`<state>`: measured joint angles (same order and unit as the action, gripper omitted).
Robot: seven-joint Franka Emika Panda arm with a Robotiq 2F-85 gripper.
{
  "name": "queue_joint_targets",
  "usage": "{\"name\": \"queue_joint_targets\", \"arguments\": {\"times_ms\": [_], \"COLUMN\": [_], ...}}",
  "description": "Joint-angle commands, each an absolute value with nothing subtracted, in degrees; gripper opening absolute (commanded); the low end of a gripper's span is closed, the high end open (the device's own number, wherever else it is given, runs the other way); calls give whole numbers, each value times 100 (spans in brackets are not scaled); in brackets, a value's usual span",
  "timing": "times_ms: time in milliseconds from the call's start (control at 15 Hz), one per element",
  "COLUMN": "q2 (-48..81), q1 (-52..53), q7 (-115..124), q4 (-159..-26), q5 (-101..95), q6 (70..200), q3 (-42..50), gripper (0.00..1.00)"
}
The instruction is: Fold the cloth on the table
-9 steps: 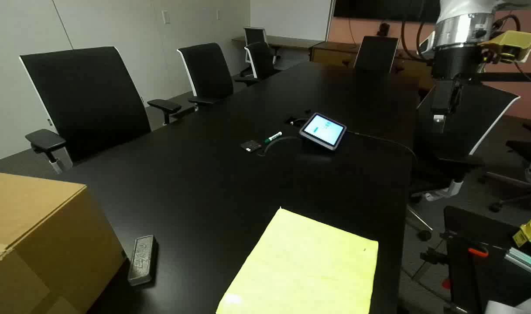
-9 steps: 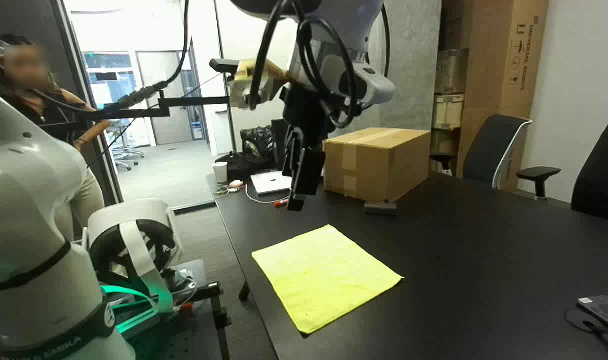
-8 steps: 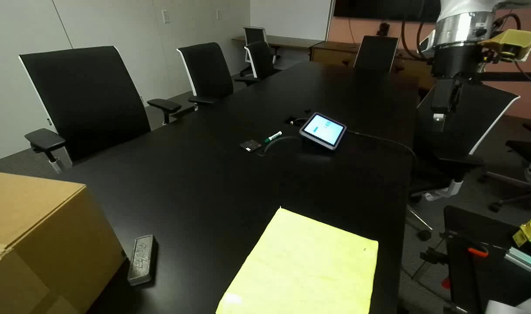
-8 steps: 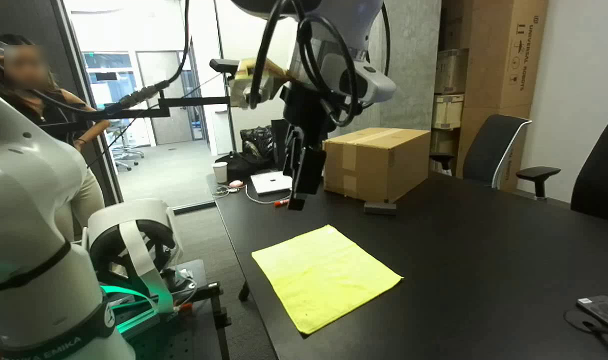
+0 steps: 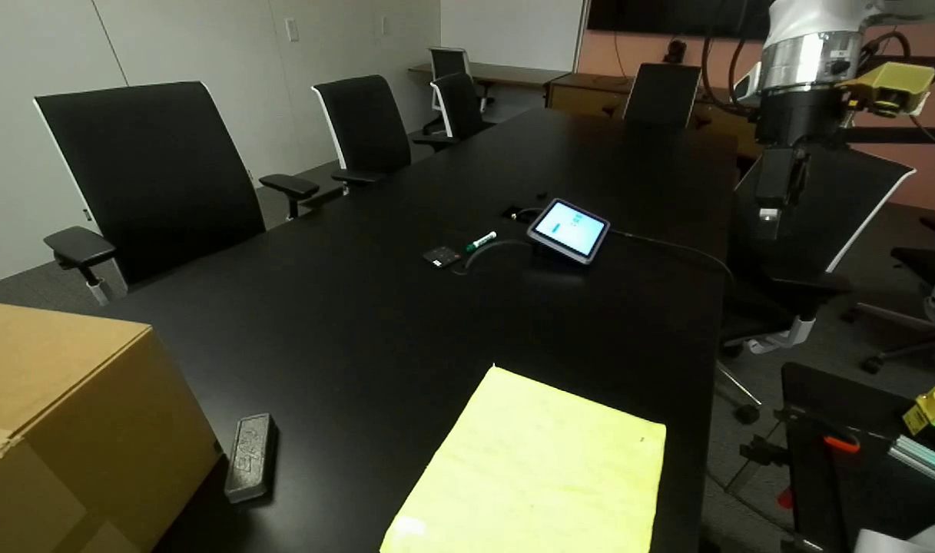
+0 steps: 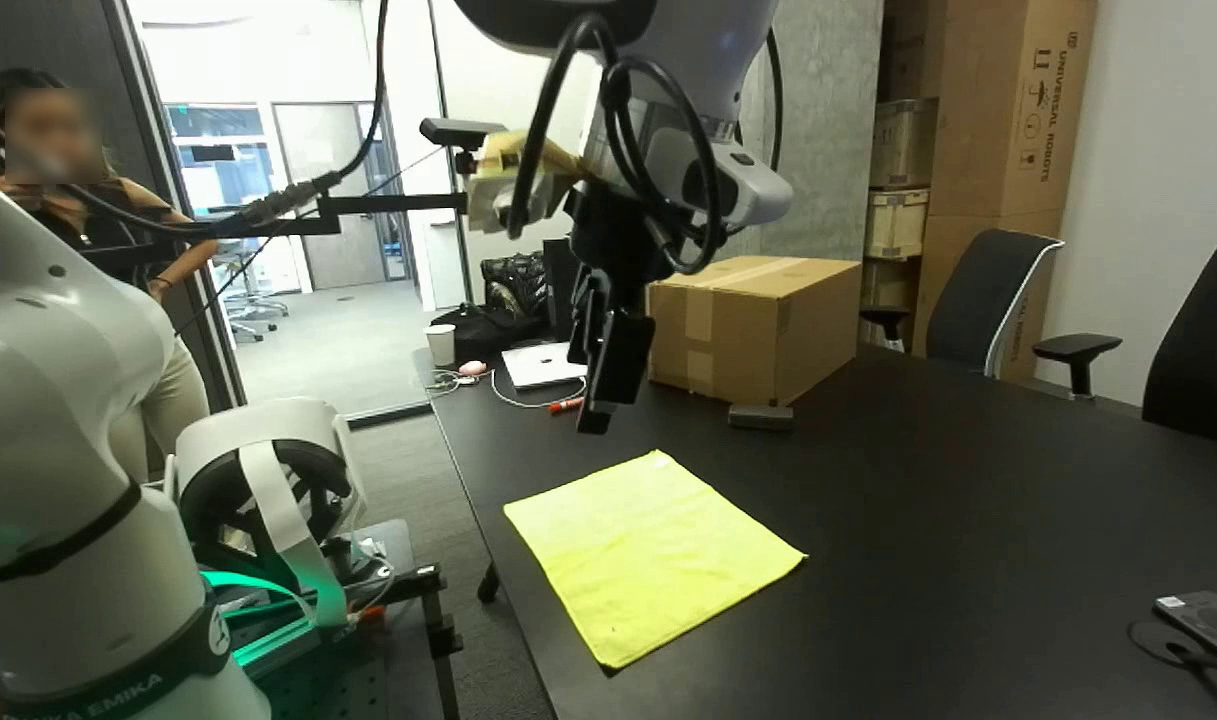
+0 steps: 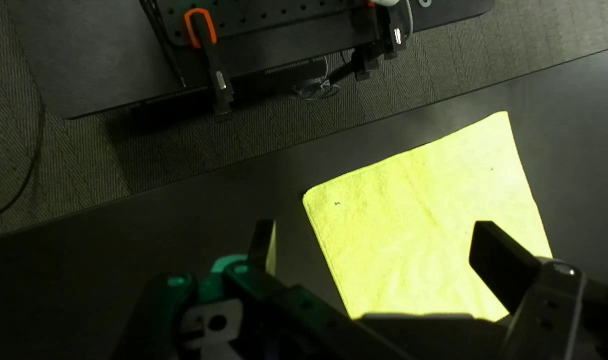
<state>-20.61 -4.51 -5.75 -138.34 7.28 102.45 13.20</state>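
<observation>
Cloth (image 6: 658, 555), bright yellow, unpatterned, four-cornered; lies flat, faintly creased, on top of and near a long edge of the conference table (image 5: 344, 330), black, smooth-topped

The cloth (image 6: 653, 558) is showing bright yellow near a long edge of the tabletop (image 6: 928, 530) — itself showing black — while the cardboard box (image 6: 753, 328) is showing brown.

Can make out UNIVERSAL ROBOTS, sideways by printed symbols (image 6: 1036, 110), on tall carton (image 6: 990, 115); EMIKA on arm's base (image 6: 103, 620), word before it unclear; EXPO, faint, on eraser (image 5: 250, 458).
</observation>
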Motion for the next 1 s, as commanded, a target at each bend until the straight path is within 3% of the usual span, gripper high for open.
{"name": "queue_joint_targets", "arguments": {"times_ms": [0,933], "q2": [-1429,1789], "q1": [-536,-718], "q7": [-659,-1847], "q4": [-13899,-13511], "q5": [780,2345], "q6": [10955,13770], "q3": [1177,393], "gripper": [100,100]}}
